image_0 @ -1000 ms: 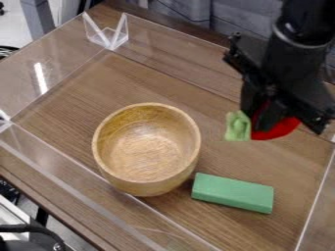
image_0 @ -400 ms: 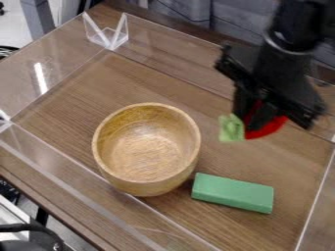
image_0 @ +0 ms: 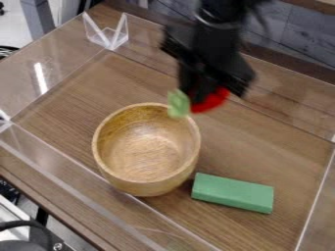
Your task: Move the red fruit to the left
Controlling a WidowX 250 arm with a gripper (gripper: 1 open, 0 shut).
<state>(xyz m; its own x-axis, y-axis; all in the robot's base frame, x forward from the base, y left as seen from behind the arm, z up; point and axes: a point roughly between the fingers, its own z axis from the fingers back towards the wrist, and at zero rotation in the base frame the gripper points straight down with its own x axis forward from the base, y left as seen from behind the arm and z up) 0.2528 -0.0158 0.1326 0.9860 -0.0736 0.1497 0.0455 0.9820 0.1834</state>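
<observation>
Now: red fruit (image_0: 210, 99) carried leftward
End effector (image_0: 203, 96) pinches it nearly closed; clear the wooden bowl (image_0: 147, 147) rim before lowering gently.

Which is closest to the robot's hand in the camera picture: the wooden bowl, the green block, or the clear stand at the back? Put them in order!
From the gripper, holding the red fruit:
1. Wooden bowl, just below-left.
2. Green block, front right.
3. Clear stand, far back left corner.
</observation>
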